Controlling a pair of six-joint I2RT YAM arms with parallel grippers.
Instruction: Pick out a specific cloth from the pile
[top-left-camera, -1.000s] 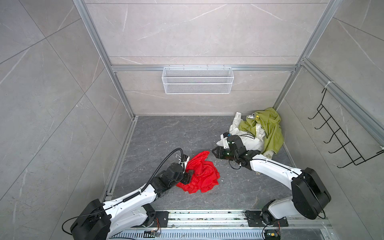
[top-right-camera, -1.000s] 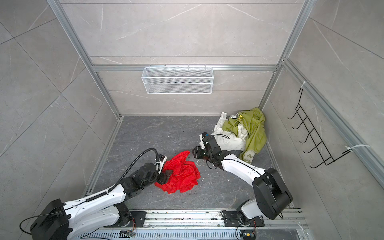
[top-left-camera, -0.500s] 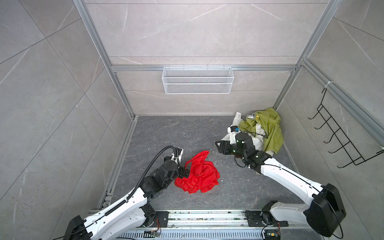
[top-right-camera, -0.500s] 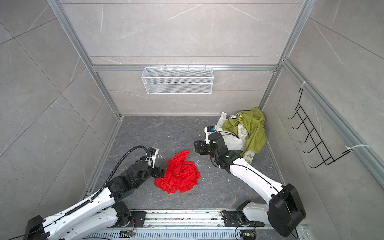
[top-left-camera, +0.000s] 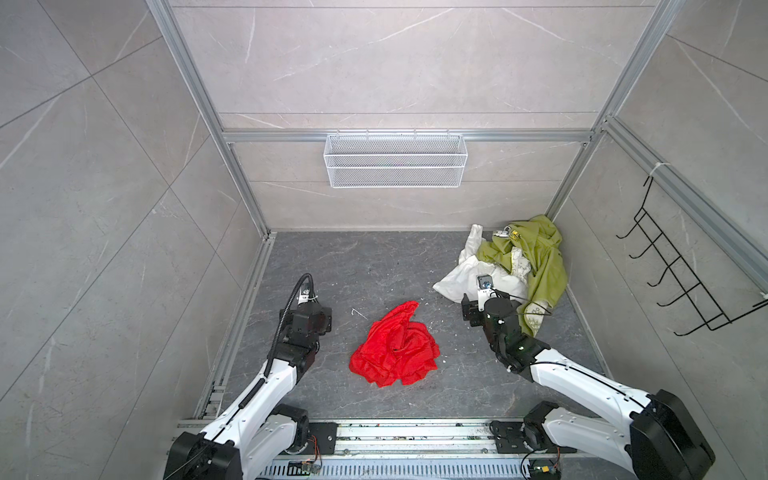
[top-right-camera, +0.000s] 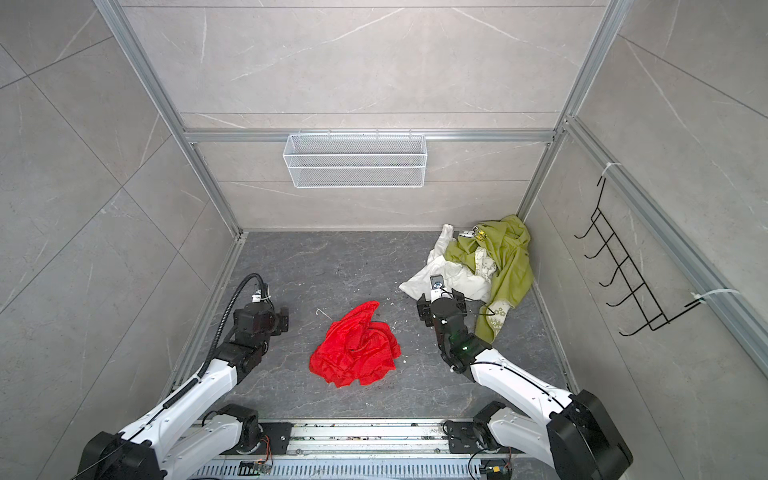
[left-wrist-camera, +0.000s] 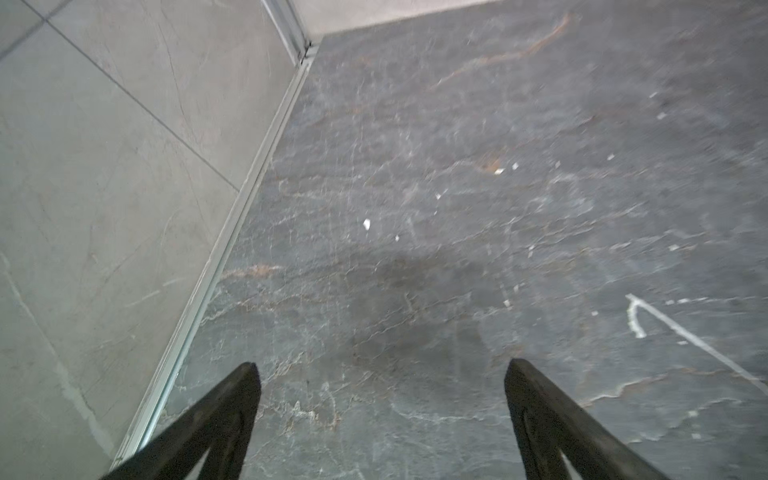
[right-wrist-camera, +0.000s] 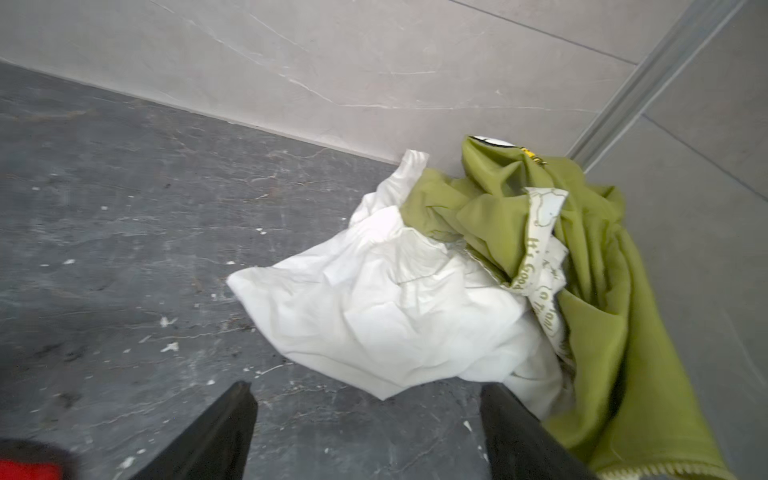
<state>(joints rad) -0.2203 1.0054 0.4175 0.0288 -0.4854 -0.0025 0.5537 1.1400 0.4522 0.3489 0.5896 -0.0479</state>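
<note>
Bright red cloth (top-left-camera: 395, 347), crumpled, plain, faintly shiny, lying between my left gripper (left-wrist-camera: 380, 365) and right gripper (right-wrist-camera: 368, 386), both spread wide and empty, white and green pile (right-wrist-camera: 395, 311) just ahead of my right.

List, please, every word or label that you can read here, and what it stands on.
"It's Good": green print on the cream cloth, right wrist view; the rest is blurred.
Yellow tag on the green cloth: unreadable.
White label on the left arm's cable: too small.
</note>
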